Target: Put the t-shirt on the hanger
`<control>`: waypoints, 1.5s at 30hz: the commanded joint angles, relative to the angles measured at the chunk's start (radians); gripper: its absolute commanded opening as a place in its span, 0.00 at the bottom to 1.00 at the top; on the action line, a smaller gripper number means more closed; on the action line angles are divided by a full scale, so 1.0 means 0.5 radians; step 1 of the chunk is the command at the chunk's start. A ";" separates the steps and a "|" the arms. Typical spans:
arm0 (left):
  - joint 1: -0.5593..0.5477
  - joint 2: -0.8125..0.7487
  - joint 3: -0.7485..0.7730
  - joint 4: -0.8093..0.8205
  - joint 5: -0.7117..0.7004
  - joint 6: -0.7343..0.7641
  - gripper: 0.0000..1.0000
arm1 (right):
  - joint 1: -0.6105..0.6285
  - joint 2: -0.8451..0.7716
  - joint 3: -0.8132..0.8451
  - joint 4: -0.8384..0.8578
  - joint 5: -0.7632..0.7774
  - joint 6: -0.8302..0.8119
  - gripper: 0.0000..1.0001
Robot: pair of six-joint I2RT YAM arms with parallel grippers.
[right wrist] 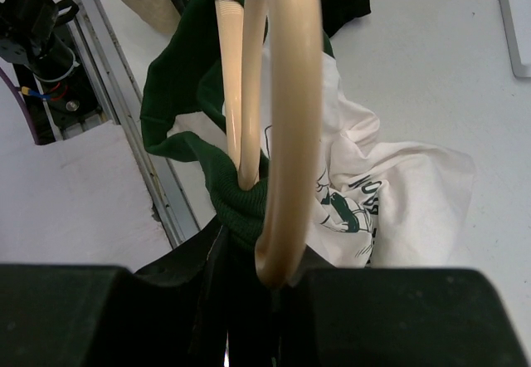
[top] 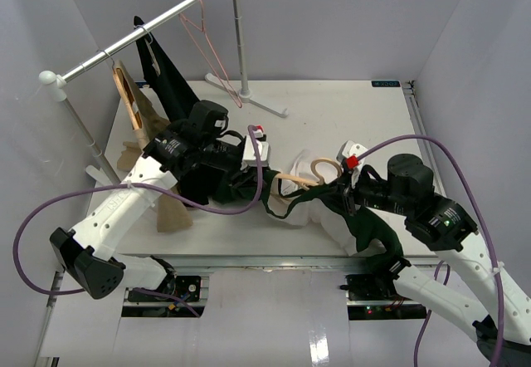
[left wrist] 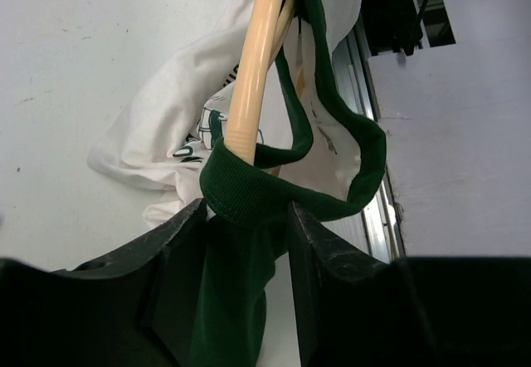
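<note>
The t-shirt [top: 304, 214], dark green with a cream-white printed panel, lies bunched on the white table between my two arms. The wooden hanger [top: 320, 168] is partly inside it. In the left wrist view the hanger's arm [left wrist: 253, 68] goes down into the green ribbed collar. My left gripper [left wrist: 246, 215] is opening around that collar [left wrist: 249, 193], and the white panel [left wrist: 149, 134] lies behind. My left gripper also shows in the top view [top: 249, 180]. My right gripper [right wrist: 249, 251] is shut on the end of the hanger [right wrist: 290, 93], with green collar cloth [right wrist: 241, 201] pinched beside it. It also shows in the top view [top: 342, 194].
A clothes rail [top: 141, 28] stands at the back left with a black garment [top: 166, 76], a tan garment [top: 137, 114] and a thin pink wire hanger [top: 207, 51]. Its post and foot [top: 249, 93] stand on the table. The table's metal front edge [right wrist: 116, 110] runs close by.
</note>
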 commanded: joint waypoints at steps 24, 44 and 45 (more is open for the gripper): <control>-0.131 0.450 0.482 -0.311 0.210 -0.305 0.00 | -0.002 0.051 0.050 0.584 0.001 -0.260 0.08; -0.140 0.442 0.508 -0.262 0.073 -0.403 0.00 | -0.002 0.154 -0.025 0.736 0.020 -0.194 0.08; -0.137 0.433 0.476 -0.250 0.037 -0.414 0.00 | -0.002 0.139 -0.039 0.736 0.068 -0.188 0.08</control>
